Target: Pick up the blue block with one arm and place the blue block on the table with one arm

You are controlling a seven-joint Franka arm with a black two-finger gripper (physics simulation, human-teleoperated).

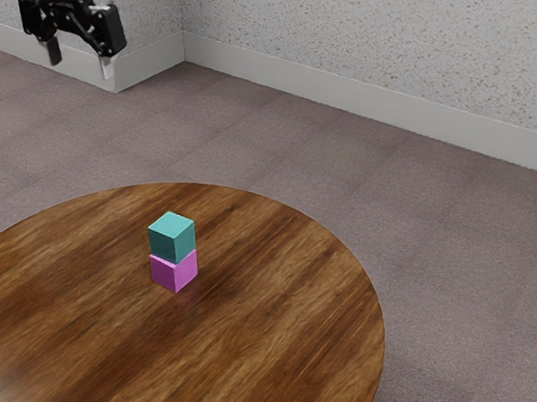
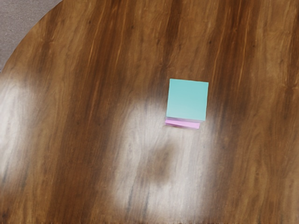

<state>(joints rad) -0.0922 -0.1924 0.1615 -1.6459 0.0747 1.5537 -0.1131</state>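
Observation:
My gripper (image 1: 79, 60) is at the exterior view's upper left, high above and well apart from the blocks, its two fingers spread with nothing between them. The blue block (image 1: 172, 237), teal in colour, rests on top of a pink-purple block (image 1: 174, 271), which stands on the round wooden table (image 1: 265, 362). In the wrist view the blue block (image 2: 187, 100) is seen from above, with a thin strip of the pink block (image 2: 183, 123) showing under one side.
The table's curved edge (image 2: 25, 39) crosses a corner of the wrist view, with carpeted floor (image 2: 14, 14) beyond it. A speckled wall (image 1: 394, 38) stands behind the table in the exterior view.

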